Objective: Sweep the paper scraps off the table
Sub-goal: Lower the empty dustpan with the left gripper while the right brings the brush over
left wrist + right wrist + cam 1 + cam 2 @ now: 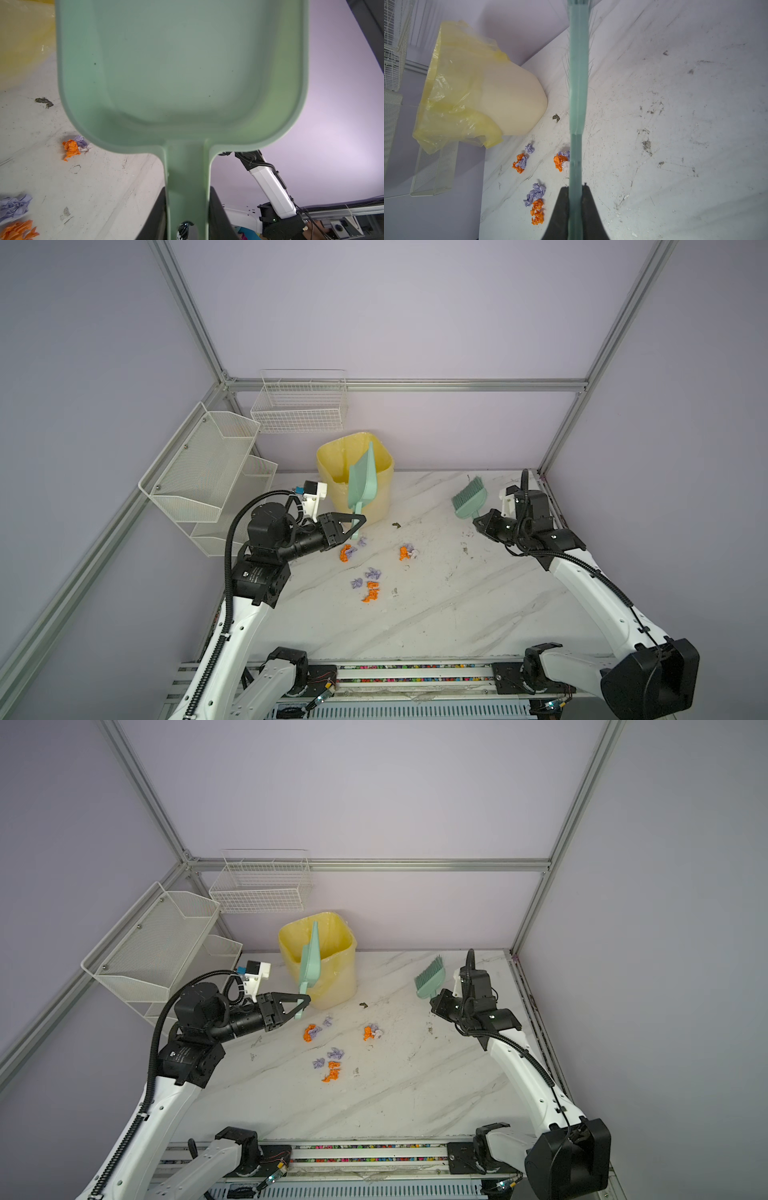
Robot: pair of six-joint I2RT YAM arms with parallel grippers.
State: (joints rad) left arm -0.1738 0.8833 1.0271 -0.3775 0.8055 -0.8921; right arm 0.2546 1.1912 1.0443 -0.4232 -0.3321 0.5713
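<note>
Even, soft light; faint shadows on table; near dustpan blurred.

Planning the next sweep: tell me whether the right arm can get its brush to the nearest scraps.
Probably yes. The right gripper grips the brush, and only bare table lies between it and those scraps; the dustpan and bin are farther left.

Brush covers pt of paper scraps (right wrist view).

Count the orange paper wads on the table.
4 orange wads: one near the dustpan handle, one farther right beside a lilac wad, two adjoining, nearer the robot's base. More may hide beneath lilac wads.
</note>
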